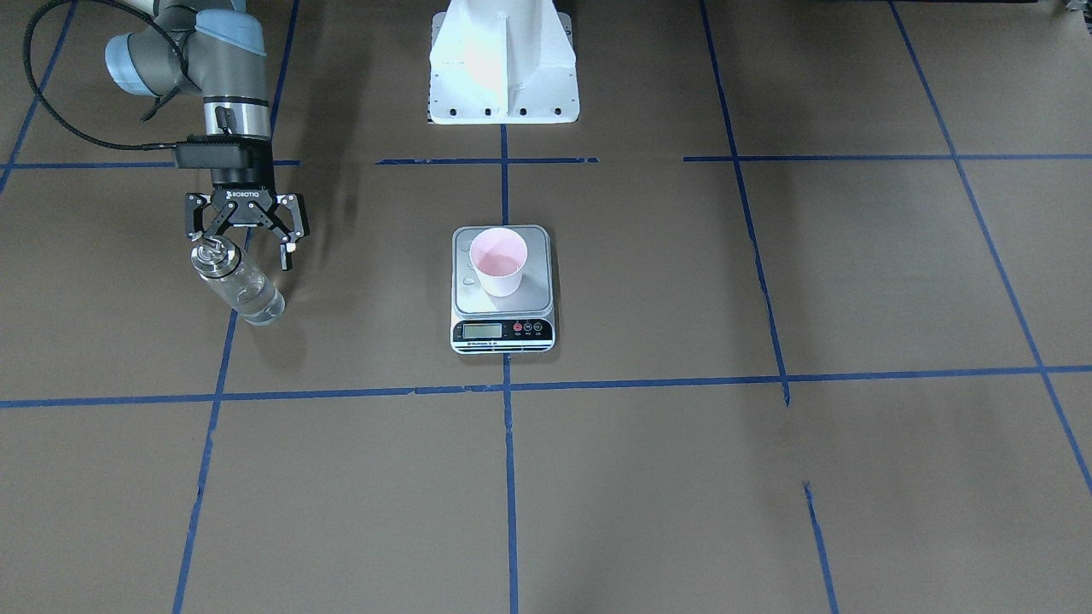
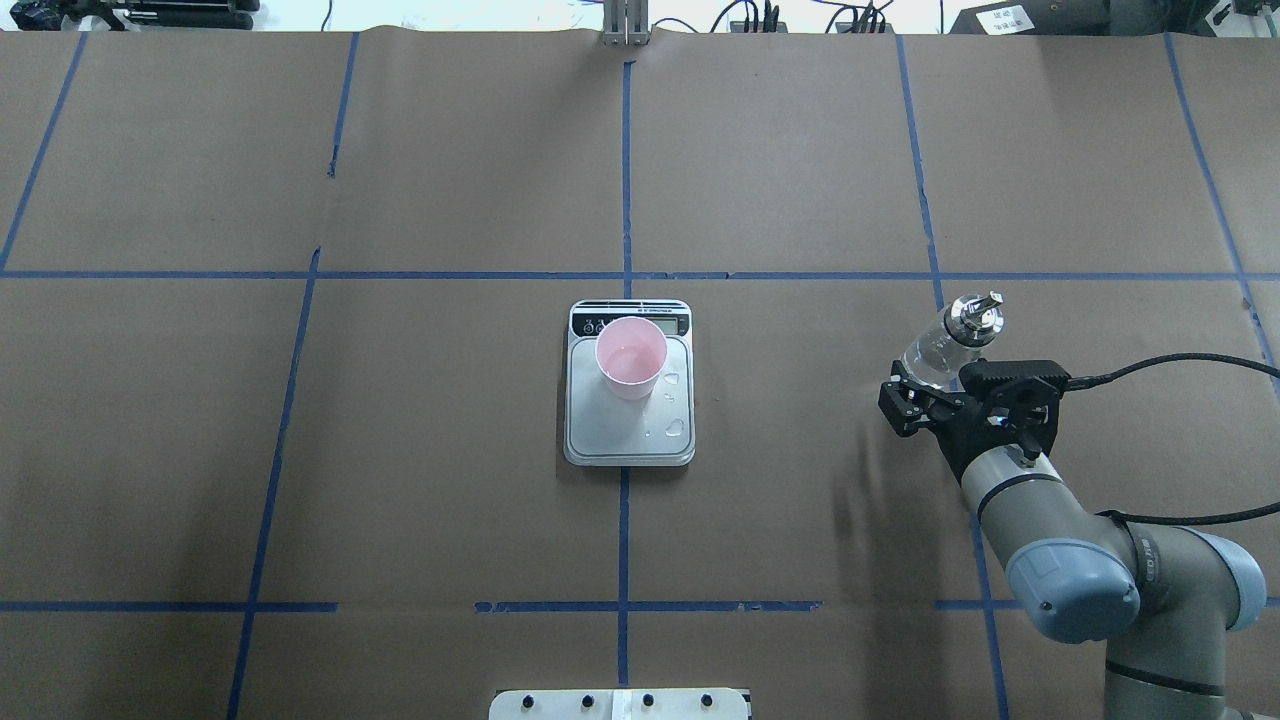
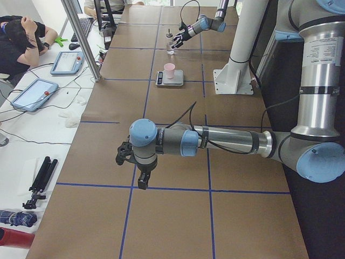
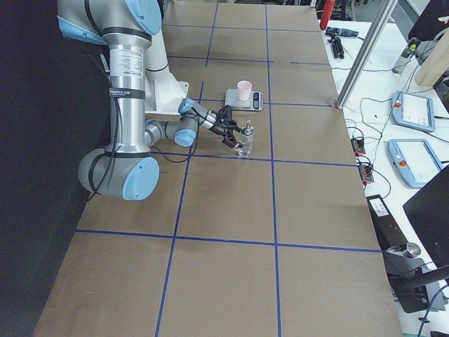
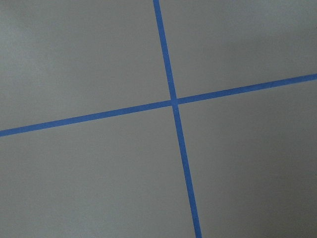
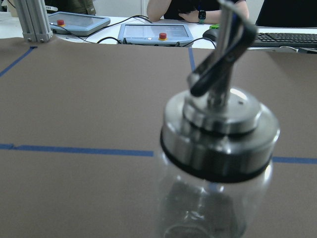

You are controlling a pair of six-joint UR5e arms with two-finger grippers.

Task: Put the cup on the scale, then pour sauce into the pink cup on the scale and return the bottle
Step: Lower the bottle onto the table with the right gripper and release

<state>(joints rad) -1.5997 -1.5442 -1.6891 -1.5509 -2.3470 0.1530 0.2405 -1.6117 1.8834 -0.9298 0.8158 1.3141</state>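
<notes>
The pale pink cup stands on the scale at the table's middle; it also shows in the overhead view on the scale's silver plate. The clear glass bottle with its silver pourer cap stands upright on the table, far to the robot's right. It holds some clear liquid. My right gripper is open, its fingers spread wide by the bottle's top, apart from it. The cap looms large in the right wrist view. My left gripper hangs over bare table; it is wide open.
Water drops lie on the scale's plate beside the cup. The white robot base stands behind the scale. Blue tape lines cross the brown table. Tablets and seated people are beyond the table's far edge.
</notes>
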